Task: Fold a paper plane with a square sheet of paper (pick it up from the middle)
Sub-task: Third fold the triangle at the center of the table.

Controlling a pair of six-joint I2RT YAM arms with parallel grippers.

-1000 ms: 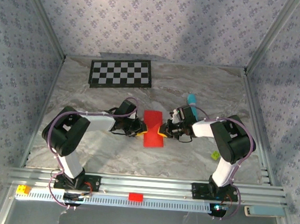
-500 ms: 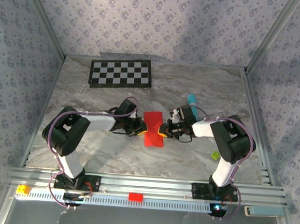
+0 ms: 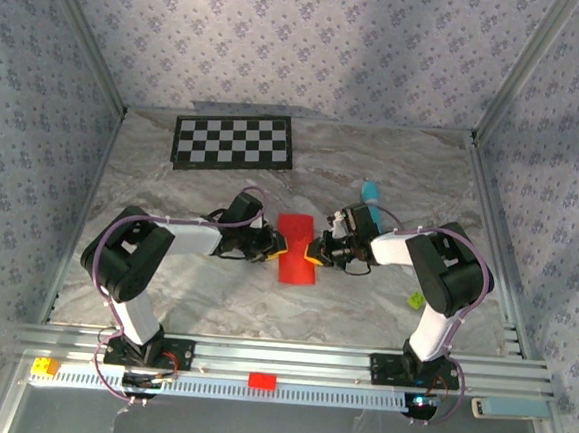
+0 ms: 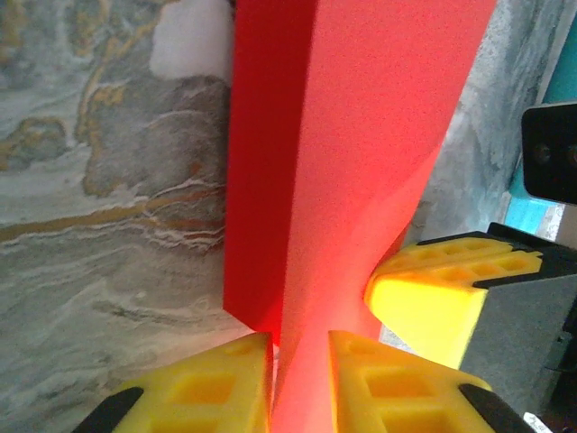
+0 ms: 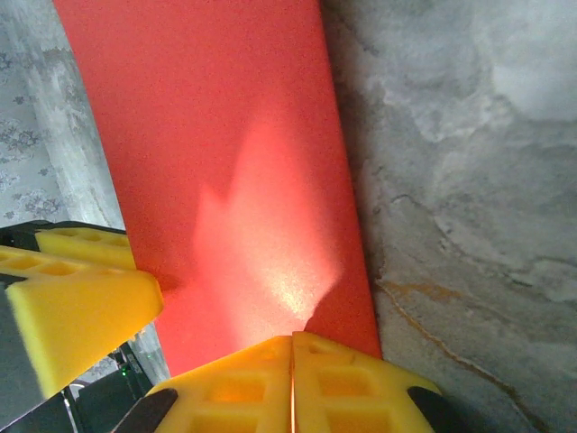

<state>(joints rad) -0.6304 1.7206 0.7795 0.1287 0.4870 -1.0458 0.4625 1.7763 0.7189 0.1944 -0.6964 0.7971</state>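
And the left gripper (image 3: 277,248) clamped the red square sheet of paper (image 3: 296,245) at its nine o'clock edge; the right gripper (image 3: 313,253) pinched three o'clock, tight.

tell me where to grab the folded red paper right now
Pinch the red paper mid-length on its long edges, coming in low from left and right: it is a thin, narrow strip running front to back, so those edges face sideways.
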